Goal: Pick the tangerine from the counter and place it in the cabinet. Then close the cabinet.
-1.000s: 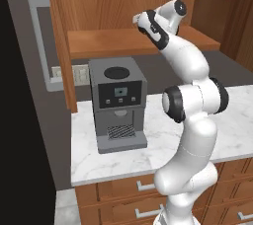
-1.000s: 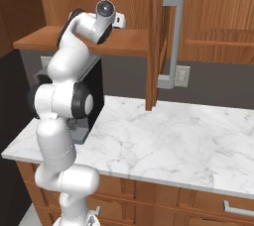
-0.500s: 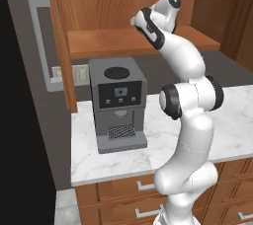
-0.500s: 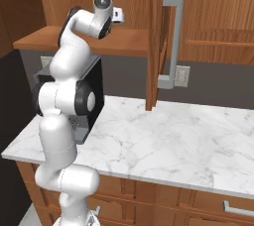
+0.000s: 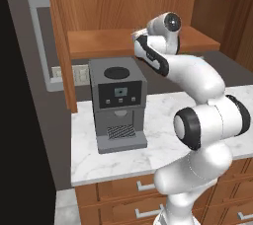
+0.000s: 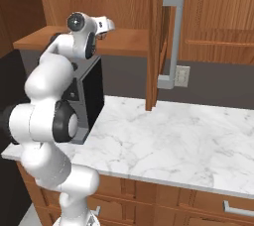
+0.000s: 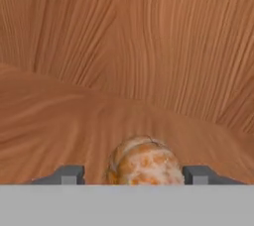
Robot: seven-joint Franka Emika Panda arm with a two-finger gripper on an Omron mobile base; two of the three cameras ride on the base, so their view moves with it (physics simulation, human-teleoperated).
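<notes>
Wooden cabinet (image 5: 123, 41) stands open above the tabletop (image 5: 163, 120) from the left base, its door (image 6: 155, 36) ajar from the right, while the hand view shows the tangerine (image 7: 144, 163) on the shelf between the released claw (image 7: 133, 174), liable to roll out if nudged during withdrawal.

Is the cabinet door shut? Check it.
No, the cabinet door stands swung out edge-on over the counter, leaving the shelf exposed.
</notes>
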